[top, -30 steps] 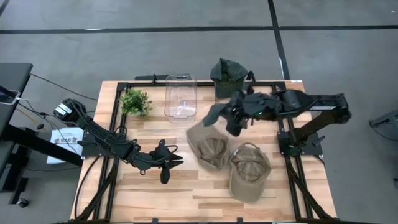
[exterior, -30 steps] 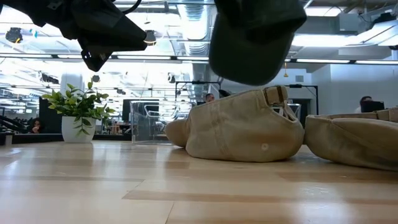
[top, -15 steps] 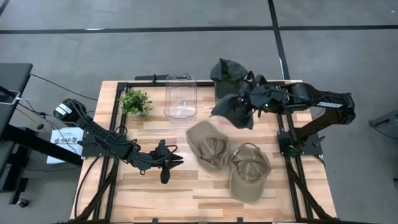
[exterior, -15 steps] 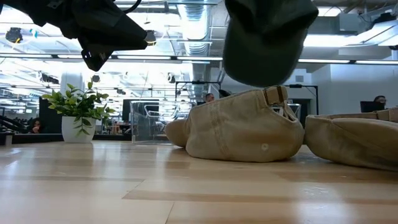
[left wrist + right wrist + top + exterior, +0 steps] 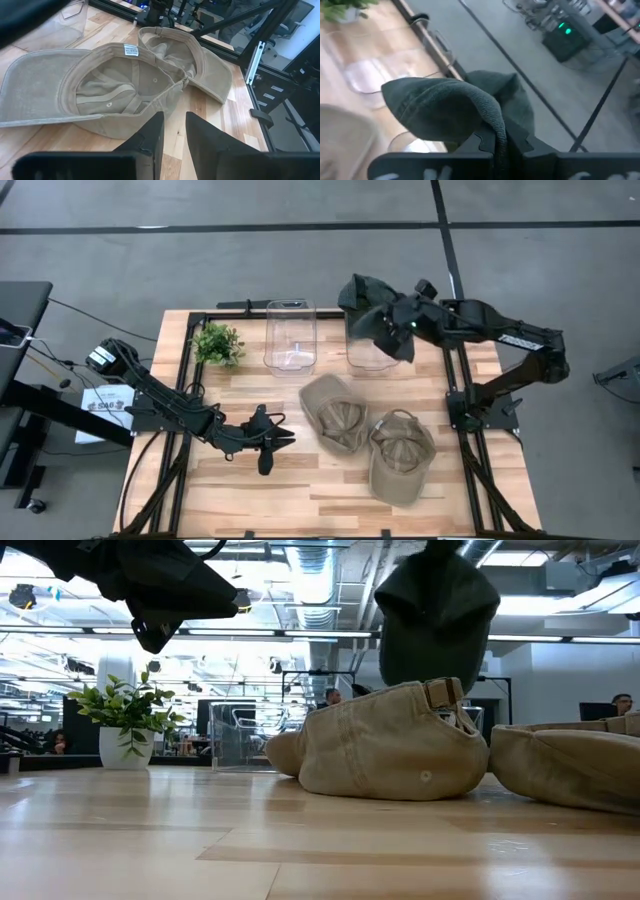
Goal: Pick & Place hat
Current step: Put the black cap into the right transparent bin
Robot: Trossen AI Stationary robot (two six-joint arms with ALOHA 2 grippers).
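My right gripper (image 5: 408, 330) is shut on a dark green hat (image 5: 385, 335) and holds it in the air above the right clear bin (image 5: 365, 360). In the low view that hat (image 5: 435, 625) hangs above the tan hats. A second dark green hat (image 5: 358, 288) sits at the bin's far end. Two tan hats (image 5: 335, 415) (image 5: 400, 458) lie crown down on the table, brims pointing away from each other. My left gripper (image 5: 275, 440) waits near the table's middle left, open by a narrow gap (image 5: 173, 130), pointing at the nearer tan hat (image 5: 120, 90). My right gripper pinches a folded edge of the dark green hat (image 5: 492, 117) between its two fingers (image 5: 517, 142). The hat is lifted clear. It bulges out in front of the fingers and droops below them, slack.
A second clear bin (image 5: 290, 335) stands left of the first, and a small potted plant (image 5: 218, 343) stands at the far left. Bare wood (image 5: 250, 490) lies along the near edge. A black frame (image 5: 470, 420) borders the table.
My right gripper has carried the dark green hat from above the left tan hat toward the far edge and slightly right. It now stands over the right clear bin. The hat stayed lifted clear and in the hold. The tan hats did not move.
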